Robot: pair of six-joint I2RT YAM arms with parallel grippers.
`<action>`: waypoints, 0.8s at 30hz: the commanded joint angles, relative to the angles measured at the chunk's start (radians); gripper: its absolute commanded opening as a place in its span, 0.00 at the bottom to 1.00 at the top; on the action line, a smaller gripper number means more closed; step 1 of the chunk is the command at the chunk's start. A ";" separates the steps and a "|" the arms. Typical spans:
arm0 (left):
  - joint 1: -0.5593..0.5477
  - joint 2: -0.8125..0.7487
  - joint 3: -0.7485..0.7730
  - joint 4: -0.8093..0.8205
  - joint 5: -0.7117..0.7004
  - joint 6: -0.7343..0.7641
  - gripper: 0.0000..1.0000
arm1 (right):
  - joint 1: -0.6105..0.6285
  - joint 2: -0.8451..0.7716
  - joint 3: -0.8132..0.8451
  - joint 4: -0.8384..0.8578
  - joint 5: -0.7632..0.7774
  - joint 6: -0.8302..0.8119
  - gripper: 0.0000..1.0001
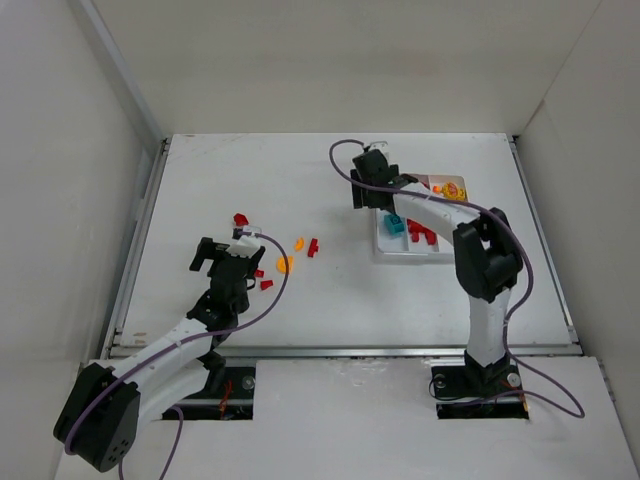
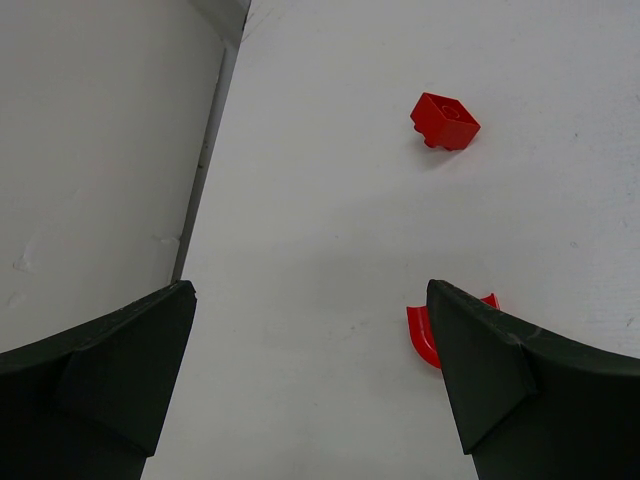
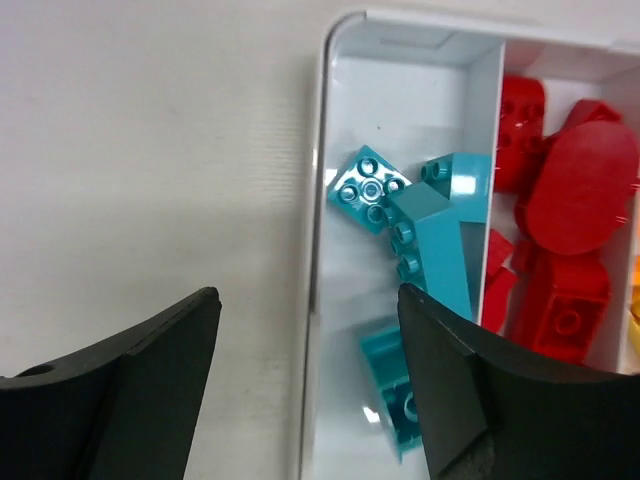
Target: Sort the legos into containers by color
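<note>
My right gripper (image 3: 308,300) hangs with its jaws set wide and nothing between them, straddling the outer long rim of the white rectangular plastic tray (image 3: 316,180). One finger is over the bare white table (image 3: 150,150), the other over the tray's first narrow compartment. In that compartment, just ahead of and under that finger, lie the teal-blue plastic bricks (image 3: 440,240): a flat square one with four studs, a longer one lying against the divider, and a third partly hidden beneath my fingertip. Beyond the divider, farther out to that side, the middle compartment holds a heap of red plastic bricks (image 3: 575,190). The third compartment past it holds orange-yellow pieces (image 1: 450,188), which my wrist view shows only as a sliver at its edge. My left gripper (image 2: 310,295) is spread wide and holds nothing, low over the table and well apart from the tray. Ahead of it, toward its right finger's side and clear of both fingers, sits a small red square brick (image 2: 445,120). A red curved piece (image 2: 422,335) lies just beside the right finger's inner edge, partly hidden behind it. From above, more loose pieces show off that gripper's right side: a small red bit (image 1: 266,285) near its body, an orange rounded piece (image 1: 284,264), and a smaller orange one (image 1: 299,243) and a red one (image 1: 313,246) farther toward the tray.
</note>
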 commanded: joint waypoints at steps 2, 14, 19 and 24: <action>0.004 -0.017 -0.005 0.044 -0.002 -0.001 1.00 | 0.106 -0.149 0.052 -0.020 0.158 0.056 0.78; 0.013 -0.017 -0.014 0.084 -0.054 -0.001 1.00 | 0.278 0.086 0.200 -0.131 -0.219 0.098 0.70; 0.013 -0.017 -0.014 0.084 -0.045 -0.001 1.00 | 0.287 0.116 0.201 -0.118 -0.252 0.098 0.69; 0.013 -0.017 -0.014 0.084 -0.045 0.009 1.00 | 0.297 0.208 0.234 -0.160 -0.261 0.098 0.53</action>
